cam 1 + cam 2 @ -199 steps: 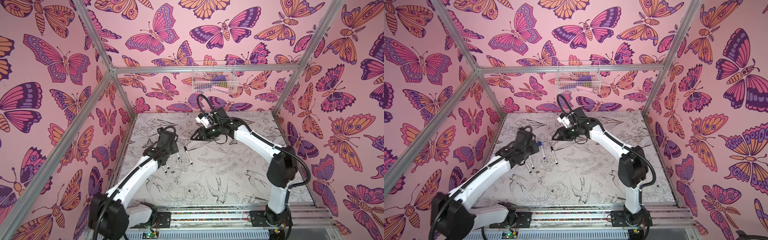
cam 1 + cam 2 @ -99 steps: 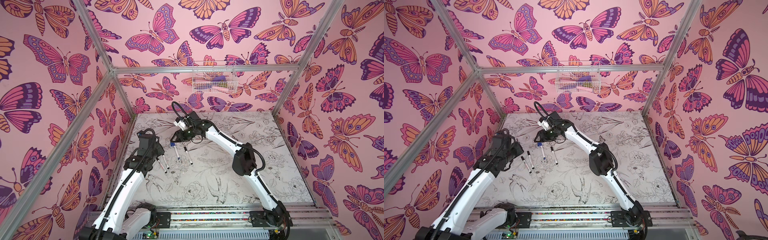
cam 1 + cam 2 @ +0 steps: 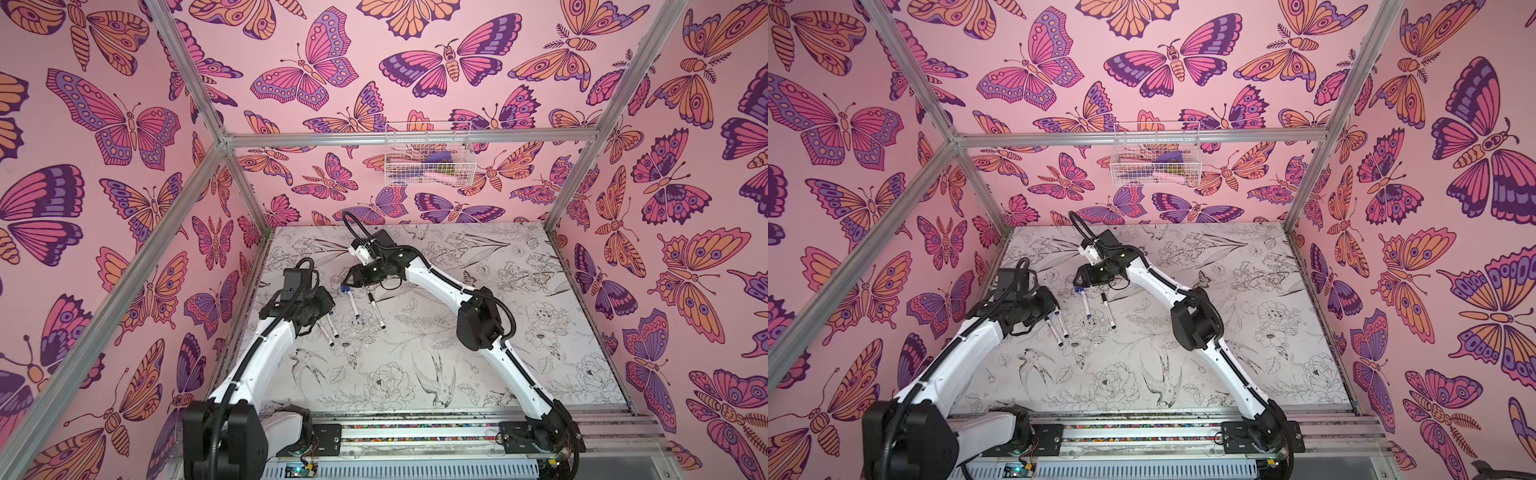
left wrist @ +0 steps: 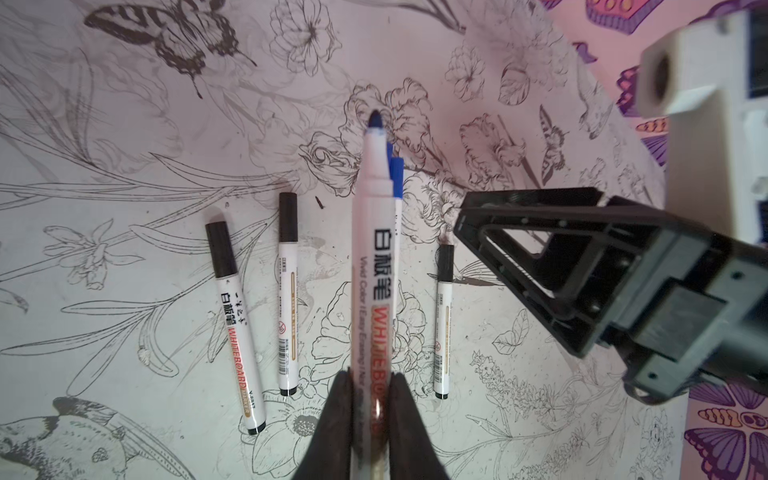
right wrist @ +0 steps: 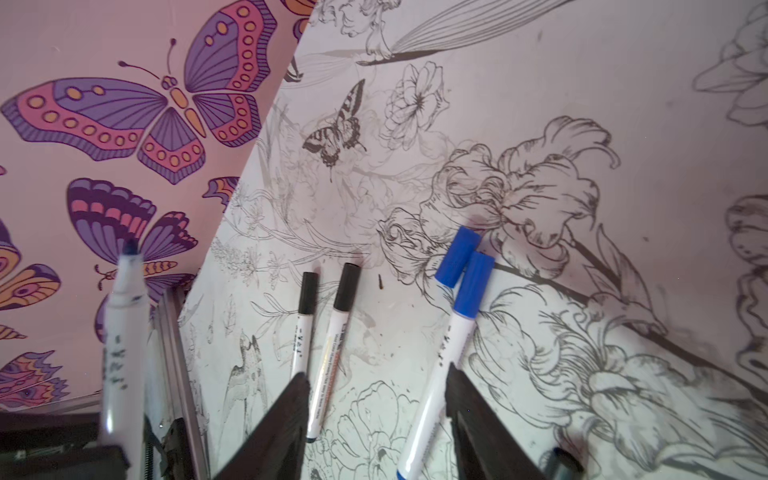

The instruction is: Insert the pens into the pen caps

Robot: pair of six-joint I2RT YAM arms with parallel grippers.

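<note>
Pinching an uncapped blue pen, tip pointing straight out, the left hand sits near the spread right hand.

Left arm: elbow bent, reaching forward on the left side.
Left gripper: fingers pinched tight on a pen.
Right arm: elbow raised, forearm stretched toward the left.
Right gripper: jaws apart, pointing down.
</note>
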